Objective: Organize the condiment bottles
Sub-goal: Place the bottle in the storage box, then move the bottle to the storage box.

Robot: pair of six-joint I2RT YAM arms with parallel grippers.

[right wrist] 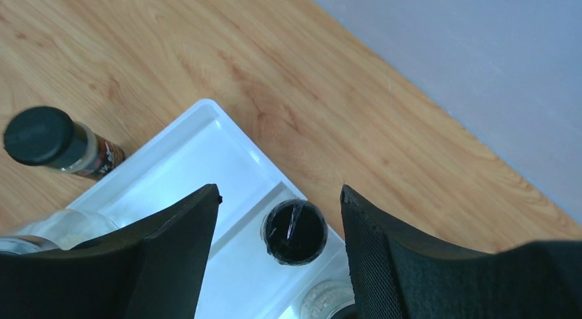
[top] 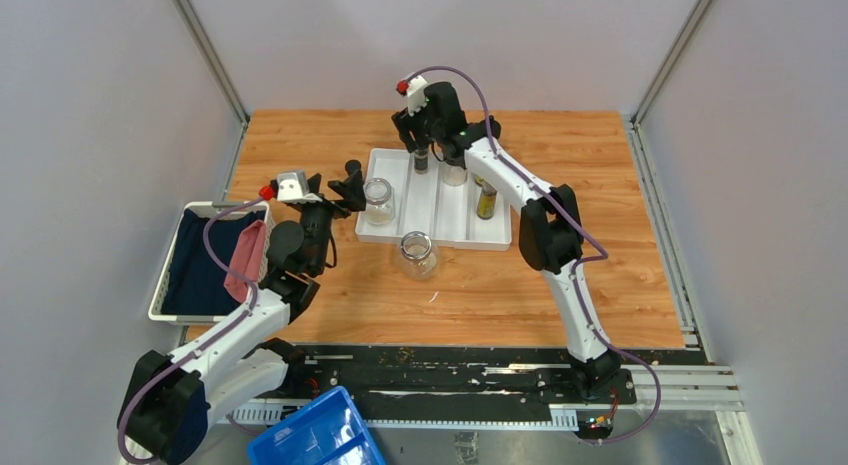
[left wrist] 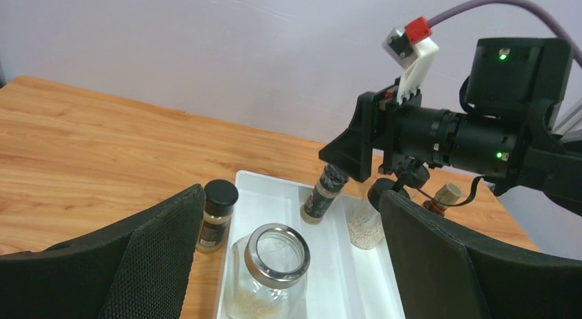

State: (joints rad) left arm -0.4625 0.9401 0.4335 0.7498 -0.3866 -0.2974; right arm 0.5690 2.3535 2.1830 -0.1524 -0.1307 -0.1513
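**A:** Where is the right hand [right wrist: 281, 195]?

**B:** Over the far end of the tray [top: 440, 210], pointing more sideways than down. Its fingers [right wrist: 171, 250] are apart, with a shaker [right wrist: 295, 231] standing between them. Its own camera shows a gap on each side of the black cap, so nothing is clamped.

**A:** Is the shaker upright?

**B:** From the left wrist it leans a little, with its base on the tray floor.

**A:** What crowds it?

**B:** A round bottle [left wrist: 364, 223] with white grains stands just beside it, on the right. An oil bottle [top: 487, 200] stands further right in the tray, close against the right arm. A jar [top: 379, 200] sits in the leftmost compartment.

**A:** And the left hand [top: 352, 185]?

**B:** Wide apart and holding nothing. It hangs at the tray's left edge, just beside that jar. The jar sits low between its fingers [left wrist: 158, 250] in its own view.

**A:** Is anything outside the tray?

**B:** A second shaker [left wrist: 217, 215] stands on the table [top: 300, 135], just outside the tray's left rim and near its far corner. A second jar [top: 417, 253] stands on the table just in front of the tray's near rim.

**A:** What else is around?

**B:** A white basket [top: 165, 285] holding dark and pink cloths [top: 248, 260] sits at the table's left edge beside the left arm. A blue bin [top: 315, 440] sits below the arm bases.
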